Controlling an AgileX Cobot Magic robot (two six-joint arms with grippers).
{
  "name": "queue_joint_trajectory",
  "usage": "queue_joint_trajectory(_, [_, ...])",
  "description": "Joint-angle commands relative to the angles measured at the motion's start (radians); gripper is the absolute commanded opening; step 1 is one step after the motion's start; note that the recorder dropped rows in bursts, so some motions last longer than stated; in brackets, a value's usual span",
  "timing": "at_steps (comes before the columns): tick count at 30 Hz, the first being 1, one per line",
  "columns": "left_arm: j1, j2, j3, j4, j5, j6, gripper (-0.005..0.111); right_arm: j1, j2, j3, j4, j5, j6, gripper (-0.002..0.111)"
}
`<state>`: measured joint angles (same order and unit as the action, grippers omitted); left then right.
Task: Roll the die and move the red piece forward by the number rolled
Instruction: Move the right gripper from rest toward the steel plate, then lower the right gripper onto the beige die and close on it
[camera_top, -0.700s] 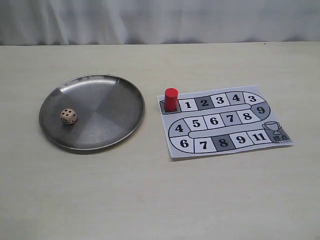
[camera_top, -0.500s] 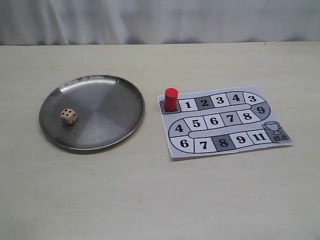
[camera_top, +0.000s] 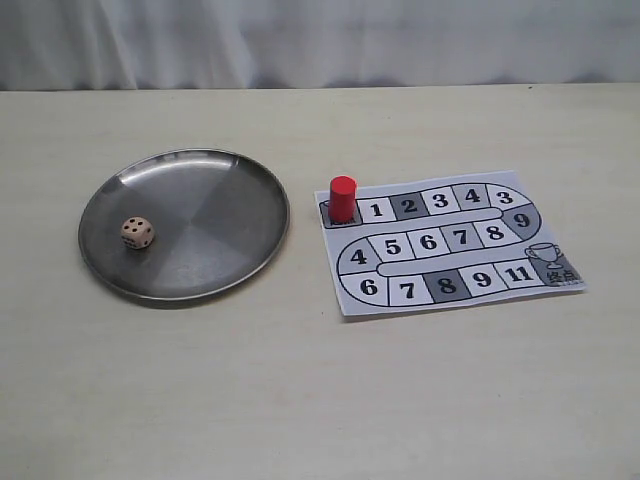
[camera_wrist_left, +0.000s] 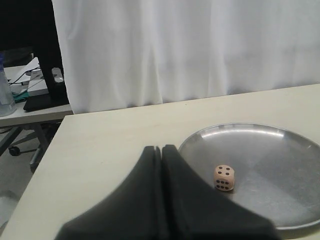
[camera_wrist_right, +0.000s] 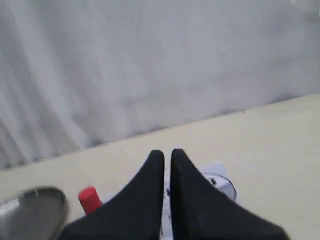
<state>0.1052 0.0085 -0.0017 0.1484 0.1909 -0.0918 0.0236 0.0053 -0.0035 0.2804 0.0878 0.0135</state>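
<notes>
Two tools, neither showing in the exterior view; each appears only in its own wrist camera. Left tool (camera_wrist_left: 161, 148): black fingers pressed flat together, closed, nothing held. It sits over the pale worktop (camera_top: 300, 400), short of the steel plate (camera_top: 230, 190). In that view the die (camera_wrist_left: 224, 178) lies to the right of the fingers. Right tool (camera_wrist_right: 166, 152): fingers drawn in to a hairline slit, effectively closed and gripping nothing. It is up in the air with the game board (camera_wrist_right: 220, 182) beyond its tip; that view is blurred. On the worktop in the exterior view, the paper game board (camera_top: 460, 240) lies flat on the right. Its near row reads 6, 7, 8, 9, 11 and ends at a trophy print. The round plate is to the left of the board, close but not touching it. The die (camera_top: 137, 232) rests on the plate floor in its left part, clear of the rim. It is beige with dark pips; the top-face count is too small to call. The red piece (camera_top: 343, 198) stands upright on the dark square at the left end of the board's far row, just beside square 1. The right wrist view also catches it (camera_wrist_right: 90, 199). Die and red piece are well apart. A white curtain (camera_top: 320, 40) hangs behind the worktop's far edge.
</notes>
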Motion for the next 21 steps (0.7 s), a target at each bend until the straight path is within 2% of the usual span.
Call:
queue_joint_trajectory(1, [-0.002,-0.005,0.002,-0.005,-0.016,-0.005,0.0,-0.008,-0.005,0.004,0.16,-0.275,0.003,0.004])
queue_joint_trajectory(3, [-0.002,-0.005,0.002,-0.005,-0.016,-0.005,0.0,-0.008,-0.005,0.004,0.102,-0.354,0.006,0.004])
queue_joint_trajectory(6, [-0.002,-0.005,0.002,-0.005,-0.016,-0.005,0.0,-0.008,0.096,-0.113,-0.066,-0.297,0.109,0.004])
queue_joint_trajectory(9, [-0.002,-0.005,0.002,-0.005,-0.016,-0.005,0.0,-0.008,0.313,-0.198,-0.17,-0.229,0.167,0.004])
queue_joint_trajectory(12, [-0.002,-0.005,0.002,-0.005,-0.016,-0.005,0.0,-0.008,0.56,-0.259,-0.17,-0.202,0.164,0.004])
queue_joint_trajectory(14, [-0.002,-0.005,0.002,-0.005,-0.016,-0.005,0.0,0.005,0.805,-0.335,-0.17,-0.146,0.159,0.004])
queue_joint_trajectory(16, [-0.002,-0.005,0.002,-0.005,-0.016,-0.005,0.0,0.102,1.05,-0.42,-0.17,-0.13,0.138,0.004])
queue_joint_trajectory(18, [-0.002,-0.005,0.002,-0.005,-0.016,-0.005,0.0,0.253,1.248,-0.509,-0.17,-0.132,0.096,0.004])
queue_joint_trajectory(19, [-0.002,-0.005,0.002,-0.005,-0.016,-0.005,0.0,0.366,1.377,-0.591,-0.17,-0.132,0.096,0.004])
queue_joint_trajectory(20, [-0.002,-0.005,0.002,-0.005,-0.016,-0.005,0.0,0.42,1.439,-0.636,-0.17,-0.13,0.095,0.004])
queue_joint_trajectory(21, [-0.002,-0.005,0.002,-0.005,-0.016,-0.005,0.0,0.505,1.547,-0.741,-0.17,-0.105,0.074,0.005])
